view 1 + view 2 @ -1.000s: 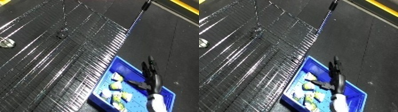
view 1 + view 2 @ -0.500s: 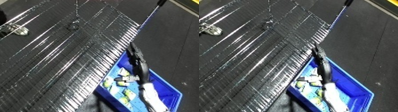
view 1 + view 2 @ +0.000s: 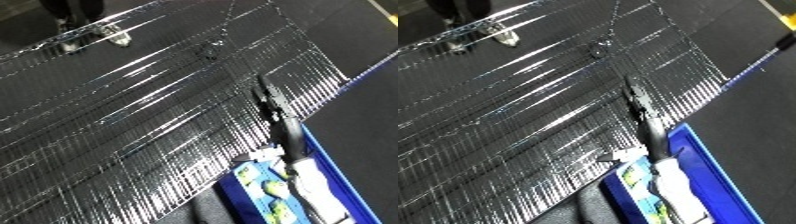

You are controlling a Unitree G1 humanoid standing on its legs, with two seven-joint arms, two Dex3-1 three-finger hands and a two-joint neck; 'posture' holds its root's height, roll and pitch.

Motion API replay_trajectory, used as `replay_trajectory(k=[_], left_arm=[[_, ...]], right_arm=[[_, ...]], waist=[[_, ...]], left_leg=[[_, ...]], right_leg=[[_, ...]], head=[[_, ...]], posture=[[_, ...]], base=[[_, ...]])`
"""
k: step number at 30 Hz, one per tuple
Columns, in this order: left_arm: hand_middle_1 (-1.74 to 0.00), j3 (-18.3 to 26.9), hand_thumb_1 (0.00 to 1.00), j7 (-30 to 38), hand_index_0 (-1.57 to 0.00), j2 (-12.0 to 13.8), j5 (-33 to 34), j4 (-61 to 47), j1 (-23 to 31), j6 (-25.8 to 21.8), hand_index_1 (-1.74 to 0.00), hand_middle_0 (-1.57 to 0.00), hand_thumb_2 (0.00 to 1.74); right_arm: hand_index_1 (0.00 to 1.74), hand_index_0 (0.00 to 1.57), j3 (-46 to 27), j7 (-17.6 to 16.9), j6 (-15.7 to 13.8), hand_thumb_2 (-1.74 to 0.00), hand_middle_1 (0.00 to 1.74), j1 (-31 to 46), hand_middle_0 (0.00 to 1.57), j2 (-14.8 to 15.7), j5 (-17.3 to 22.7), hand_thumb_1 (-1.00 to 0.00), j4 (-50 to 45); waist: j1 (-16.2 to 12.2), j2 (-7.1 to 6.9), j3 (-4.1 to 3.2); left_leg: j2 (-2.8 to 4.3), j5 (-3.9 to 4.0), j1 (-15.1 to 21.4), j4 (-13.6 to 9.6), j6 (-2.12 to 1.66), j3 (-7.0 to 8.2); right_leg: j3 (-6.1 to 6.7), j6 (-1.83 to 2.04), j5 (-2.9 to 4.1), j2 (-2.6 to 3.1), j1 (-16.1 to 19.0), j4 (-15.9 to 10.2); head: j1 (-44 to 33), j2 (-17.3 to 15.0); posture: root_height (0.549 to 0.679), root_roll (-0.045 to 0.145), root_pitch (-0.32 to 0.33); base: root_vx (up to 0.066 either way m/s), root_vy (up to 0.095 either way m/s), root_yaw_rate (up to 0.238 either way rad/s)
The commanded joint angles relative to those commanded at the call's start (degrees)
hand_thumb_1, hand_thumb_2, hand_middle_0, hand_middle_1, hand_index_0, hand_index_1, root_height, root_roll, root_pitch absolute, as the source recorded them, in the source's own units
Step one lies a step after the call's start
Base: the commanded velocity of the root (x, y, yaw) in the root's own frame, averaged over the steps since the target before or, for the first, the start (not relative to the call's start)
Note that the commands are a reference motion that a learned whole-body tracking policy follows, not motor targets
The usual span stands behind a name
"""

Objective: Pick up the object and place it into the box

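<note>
Right hand stretched empty, fingers straight, toward twelve o'clock over the table, bin beneath its forearm.

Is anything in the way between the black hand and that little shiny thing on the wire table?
Nothing visible. Only bare wire mesh table lies between the black right hand and the small shiny object. A little round fitting sits beside that path.
</note>
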Motion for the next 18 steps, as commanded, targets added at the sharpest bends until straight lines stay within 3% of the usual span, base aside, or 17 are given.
replay_trajectory(k=[9,18], left_arm=[[-1.74,1.3,1.0,-0.8,-1.57,1.1,1.3,0.5,-0.4,1.8,-1.74,-1.57,1.74],[-1.74,1.5,1.0,-2.2,-1.57,1.9,1.8,0.0,0.6,2.6,-1.74,-1.57,1.74]], right_arm=[[0.0,0.0,2.2,0.3,0.5,0.0,0.0,-0.8,0.0,2.4,0.8,0.0,0.3],[0.0,0.0,3.2,-1.0,0.3,0.0,0.0,0.2,0.0,3.5,0.8,0.0,1.3]], waist=[[3.0,-1.56,0.49],[4.4,-2.46,1.16]], left_leg=[[0.13,0.88,-1.7,1.4,0.19,-1.42],[0.25,1.01,-2.7,2.8,0.31,-2.17]], right_leg=[[-2.34,-0.57,-0.76,1.54,0.4,1.8],[-3.08,-0.53,-1.29,1.64,0.0,3.6]], head=[[-7.0,0.1],[-10.0,-0.4]], posture=[[0.669,0.036,-0.082],[0.667,0.032,-0.091]], base=[[0.024,-0.061,0.155],[0.033,-0.035,0.083]])
